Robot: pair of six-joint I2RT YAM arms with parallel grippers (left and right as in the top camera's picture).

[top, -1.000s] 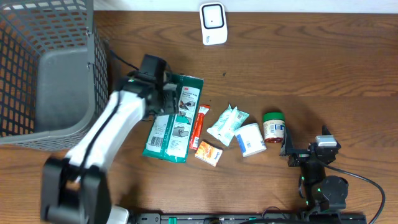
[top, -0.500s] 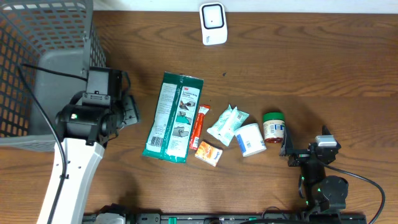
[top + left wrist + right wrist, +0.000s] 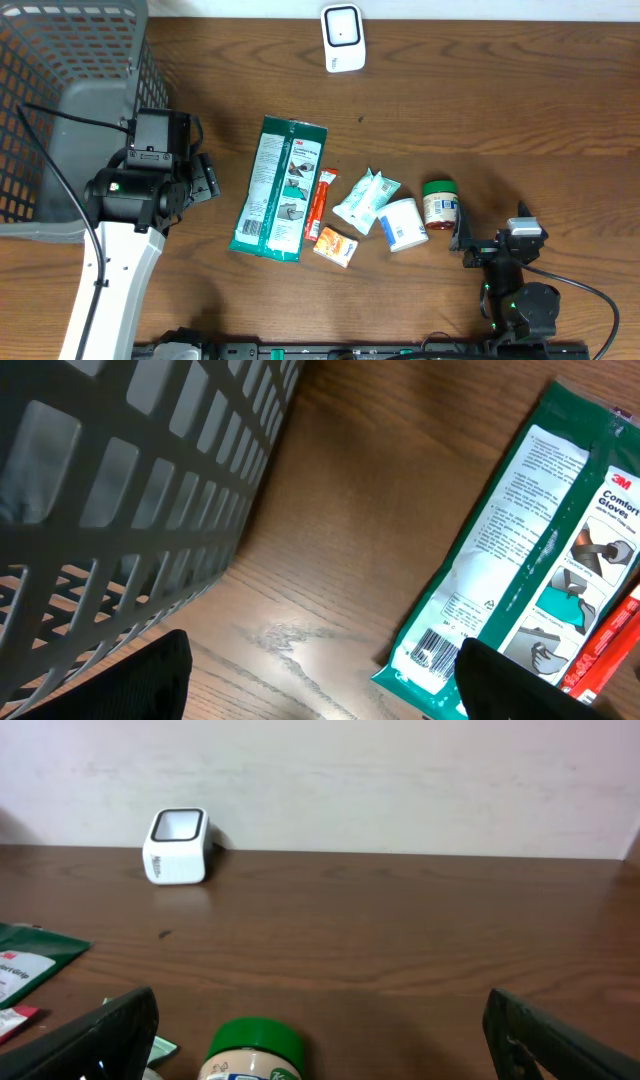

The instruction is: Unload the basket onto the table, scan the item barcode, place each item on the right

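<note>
1. Plainly empty-handed: the left gripper (image 3: 203, 155) hovers just beside the grey mesh basket (image 3: 70, 110), fingers spread wide with nothing between them.
2. The right gripper (image 3: 463, 238) hovers above the right side of the table (image 3: 520, 110), jaws likewise parted and holding nothing, close to a green-lidded jar (image 3: 439, 205).
3. Goods wait in a loose row mid-table: a green glove packet (image 3: 278, 190), a red stick pack (image 3: 319, 205), pale sachets (image 3: 365, 200), a white tub (image 3: 403, 224) and a small orange box (image 3: 336, 246). None is in a grip.
4. The white scanner (image 3: 343, 38) stands at the far edge, well apart from every item.
5. Judged from this, the arms are holding still, the left one having drawn back from the packet; no scan is under way.
6. The glove packet lies nearest the left arm, its barcode (image 3: 430, 652) showing at the near corner in the left wrist view. The next move likely calls for swinging over the packet, descending, and pinching a flat edge off the wood. The arm would then carry it to the scanner with the barcode turned toward the window.
</note>
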